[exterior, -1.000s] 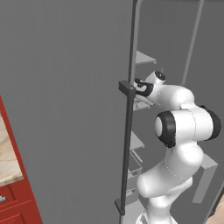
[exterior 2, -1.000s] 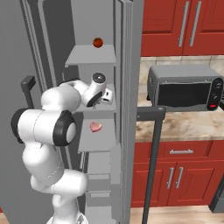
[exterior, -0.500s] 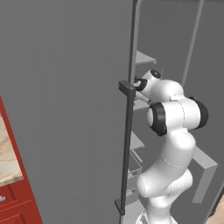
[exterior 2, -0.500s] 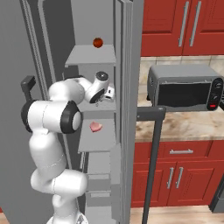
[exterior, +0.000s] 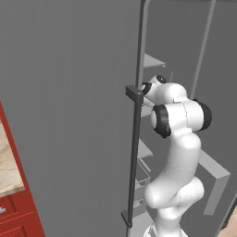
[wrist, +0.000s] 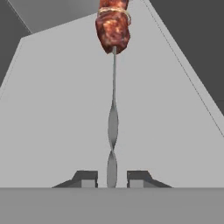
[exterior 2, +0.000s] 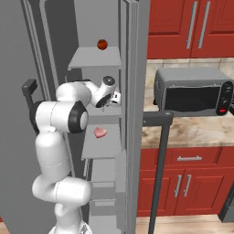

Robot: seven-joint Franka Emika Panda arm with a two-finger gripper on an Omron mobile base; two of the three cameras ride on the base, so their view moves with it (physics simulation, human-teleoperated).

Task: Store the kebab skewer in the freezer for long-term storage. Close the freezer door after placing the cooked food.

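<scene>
The kebab skewer [wrist: 113, 122] lies along the grey freezer shelf [wrist: 52, 109], pointing away from the hand, with its reddish-brown meat chunks [wrist: 113, 26] at the far end. My gripper [wrist: 112, 179] is open. Its two dark fingertips [wrist: 87, 179] stand on either side of the skewer's near end, with a small gap on each side. In the right base view the gripper [exterior 2: 113, 97] reaches into the freezer [exterior 2: 98, 59] at the middle shelf. The freezer door [exterior: 69, 115] stands wide open, its dark bar handle [exterior: 134, 157] just in front of the arm.
A round red fruit [exterior 2: 102, 44] sits on the top shelf and a flat pink piece [exterior 2: 100, 133] on the shelf below the hand. Clear bins [exterior 2: 103, 192] fill the bottom. A toaster oven [exterior 2: 192, 91] stands on the counter to the right, among red cabinets [exterior 2: 183, 27].
The arm's elbow has swung up and closer to the freezer shelves, while the hand has stayed at the middle shelf.
</scene>
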